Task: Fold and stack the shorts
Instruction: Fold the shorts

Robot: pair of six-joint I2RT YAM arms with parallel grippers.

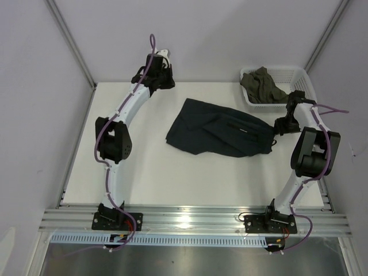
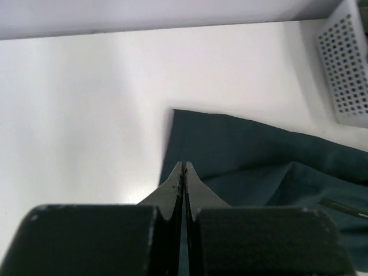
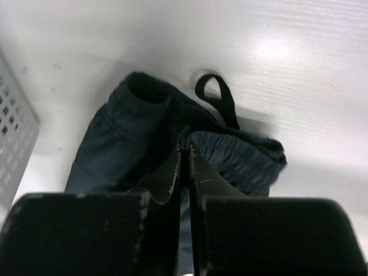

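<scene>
The dark teal-navy shorts (image 1: pixel 221 133) lie crumpled in the middle of the white table, waistband toward the right. My right gripper (image 1: pixel 278 129) is at that right end. In the right wrist view (image 3: pixel 184 148) it is shut on a bunched fold of the ribbed waistband (image 3: pixel 241 155), with a black drawstring loop (image 3: pixel 215 99) lying just beyond. My left gripper (image 1: pixel 165 78) hovers at the back left of the table, apart from the shorts. Its fingers are shut together with nothing between them (image 2: pixel 184 167), and the shorts' hem (image 2: pixel 259 167) lies ahead of it.
A white perforated basket (image 1: pixel 300 76) stands at the back right corner, holding an olive-grey garment (image 1: pixel 262 86). The basket's wall (image 2: pixel 348 69) shows at the upper right of the left wrist view. Grey walls close in the table on three sides.
</scene>
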